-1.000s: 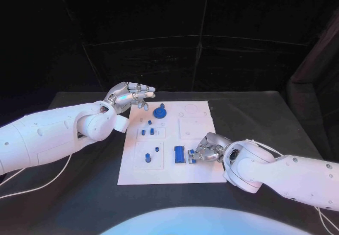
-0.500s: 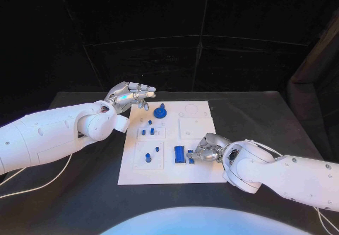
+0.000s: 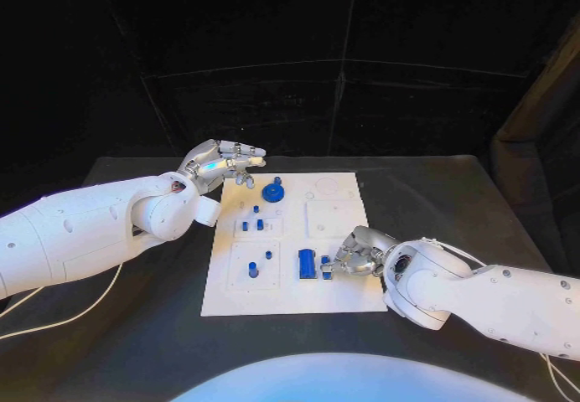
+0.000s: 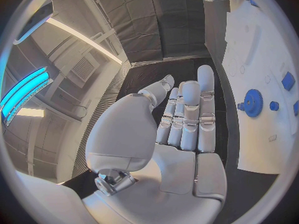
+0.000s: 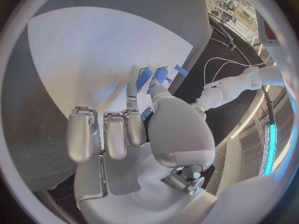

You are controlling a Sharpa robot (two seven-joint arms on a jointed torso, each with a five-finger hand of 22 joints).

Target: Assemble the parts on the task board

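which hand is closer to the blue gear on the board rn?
Left. The left hand hovers off the task board's far left corner, just beside the blue gear. The right hand is down at the board's near right, fingers on a small blue part.

The left arm enters from the left, its left hand raised with fingers loosely curled and holding nothing; the left wrist view shows the fingers extended side by side. The right arm is bent inward, its right hand lowered with fingertips pointing downward.
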